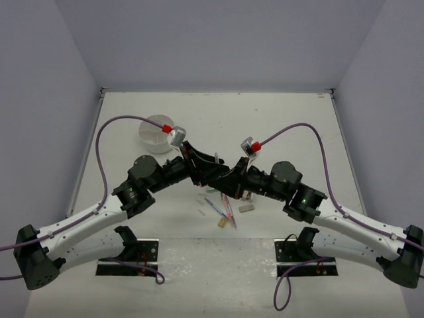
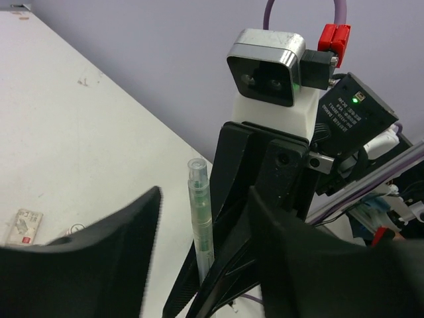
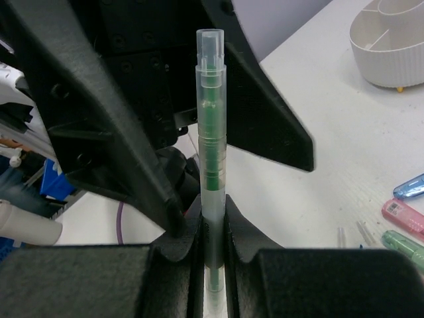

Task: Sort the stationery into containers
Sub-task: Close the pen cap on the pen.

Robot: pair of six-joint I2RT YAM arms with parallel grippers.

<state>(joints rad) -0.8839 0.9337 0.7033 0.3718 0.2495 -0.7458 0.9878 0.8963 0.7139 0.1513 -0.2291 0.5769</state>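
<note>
My right gripper (image 3: 212, 222) is shut on a clear pen with a green core (image 3: 212, 132) and holds it upright above the table. My left gripper (image 2: 204, 199) is open, with its two fingers (image 2: 99, 258) standing on either side of the same pen (image 2: 200, 218) without touching it. In the top view the two grippers meet over the middle of the table, the left (image 1: 204, 169) against the right (image 1: 232, 176). The round white divided tub (image 1: 156, 134) stands at the back left and also shows in the right wrist view (image 3: 387, 50).
Pink, red and blue pens (image 1: 225, 209), a grey eraser (image 1: 246, 208), a tan eraser (image 1: 222, 223) and a small white piece (image 1: 201, 212) lie below the grippers. Blue (image 3: 411, 187), pink (image 3: 403, 213) and green (image 3: 404, 242) pieces lie on the table. A labelled eraser (image 2: 23, 225) lies on the table.
</note>
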